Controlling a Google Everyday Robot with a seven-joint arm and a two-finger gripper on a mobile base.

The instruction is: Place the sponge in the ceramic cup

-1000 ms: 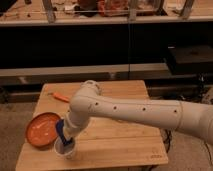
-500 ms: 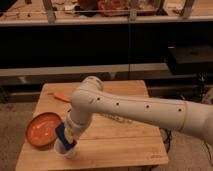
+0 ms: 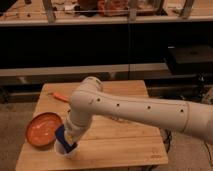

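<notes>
Barely anything has shifted since half a second ago: my arm has risen a touch at the lower left of the frame. My fingers (image 3: 68,144) are letting go of the blue sponge (image 3: 61,135), which stands on end with its lower edge at the mouth of the white cup (image 3: 64,152). Just left sits the orange plate (image 3: 42,131) on the wooden counter (image 3: 120,145).

Hidden around the cup

The gripper (image 3: 68,144) sat low over the ceramic cup (image 3: 66,152), mostly screened by the arm (image 3: 135,112); only the cup's lower wall showed, the sponge (image 3: 61,134) was partly covered, and the arm ran off the right edge.
</notes>
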